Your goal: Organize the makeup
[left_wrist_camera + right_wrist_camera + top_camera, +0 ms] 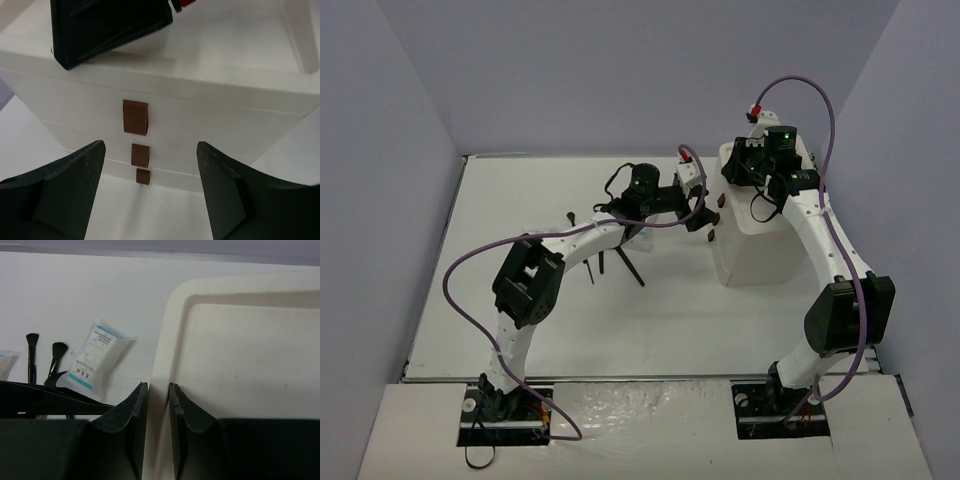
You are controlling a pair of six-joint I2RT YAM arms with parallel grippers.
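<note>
**A:** Where does everything sit?

**B:** The white drawer box [760, 250] stands toward the far right corner of the counter [520, 320]. The makeup lies loose mid-counter, between the box and the left edge. None of it is stowed yet.

**A:** And the arms?

**B:** The right gripper [157, 390] is pinched onto the box's top rim at its left side, one finger inside and one outside. The left gripper [150, 165] is spread wide and empty, squarely facing the drawer front.

**A:** So a drawer pull comes first?

**B:** That's my reading. The right arm should hold firm on the rim so the box doesn't slide toward the left edge when the drawer is tugged.

**A:** What is waiting to go in?

**B:** A blue-printed packet [95, 360] lies just left of the box, and two black brushes [56, 357] lie beyond it.

**A:** What is the fine point?

**B:** The top knob [135, 116] is a narrow brown tab. The fingers should centre on one tab only, close across its thin sides and pull straight out. An angled pull would probably slip off or jam the drawer.
</note>
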